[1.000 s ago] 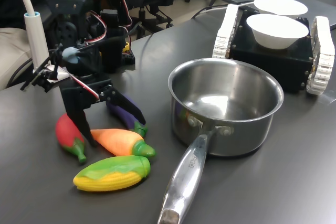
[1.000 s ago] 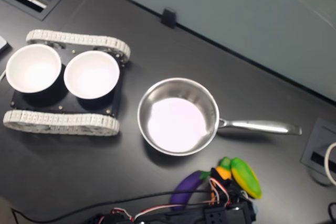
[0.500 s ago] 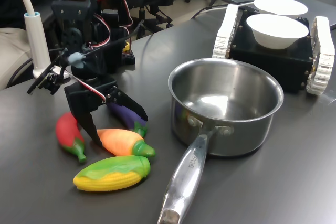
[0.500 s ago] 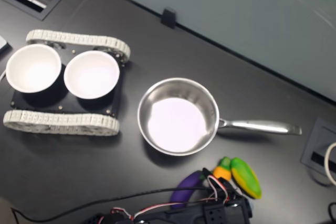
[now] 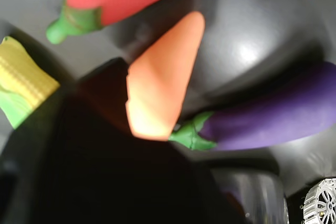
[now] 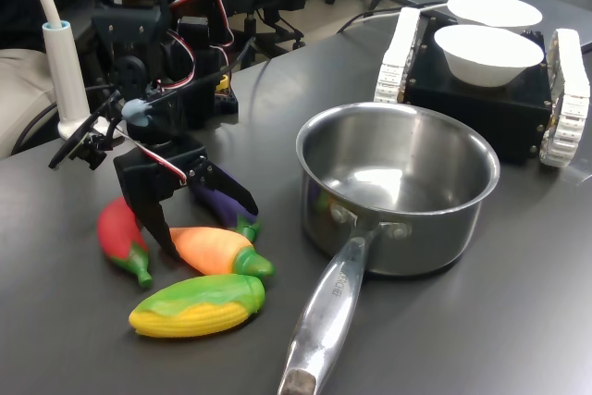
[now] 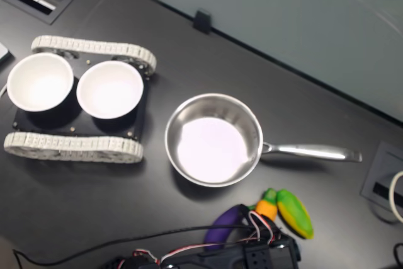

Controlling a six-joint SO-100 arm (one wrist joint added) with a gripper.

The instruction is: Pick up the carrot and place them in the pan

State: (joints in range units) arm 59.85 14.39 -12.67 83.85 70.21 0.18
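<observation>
From the first exterior view's left, a red toy chili (image 6: 122,236) lies on the dark table (image 6: 481,321), and right beside it stands the black claw (image 6: 205,227), its jaws spread wide and pointing down. One finger (image 6: 155,224) comes down between the chili and the carrot (image 6: 215,250); the other reaches over a purple toy eggplant (image 6: 225,204) just behind the carrot. So the carrot's orange body lies on the table under the open jaws, not gripped, its green stem end toward the pan (image 6: 398,187). A yellow-green toy corn (image 6: 198,305) lies just in front of it. In the wrist view the carrot (image 5: 163,77) sits between chili and eggplant. Further right the steel pan stands empty, then two white bowls (image 6: 487,53) on a black tracked base (image 6: 481,90).
</observation>
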